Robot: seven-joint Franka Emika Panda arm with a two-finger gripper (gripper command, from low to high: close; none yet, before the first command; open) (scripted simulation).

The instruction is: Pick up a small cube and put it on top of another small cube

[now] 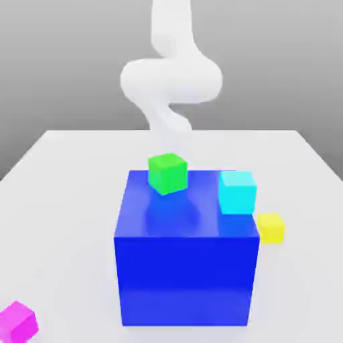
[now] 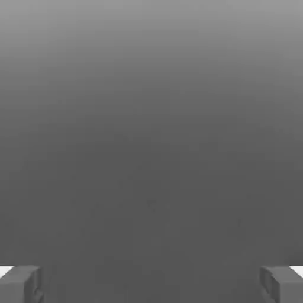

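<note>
Released pincer [image 2: 151,285] in hand view, outside its grip in exterior view, green cube [image 1: 167,174] and cyan cube [image 1: 237,193] atop blue block [image 1: 186,280], magenta cube [image 1: 18,323]

Simulated scene; plain white table [image 1: 74,201], grey backdrop.

Arm [image 1: 171,80]: white, with smooth, rounded segments; gripper [image 2: 151,285]: gray, blocky fingertips [image 2: 285,287], notched, it seems, between them.

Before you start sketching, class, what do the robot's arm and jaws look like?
The arm is plain white and smooth, with rounded, bulging sections. The jaws are dark grey and blocky, with small notches on their inner sides.
</note>
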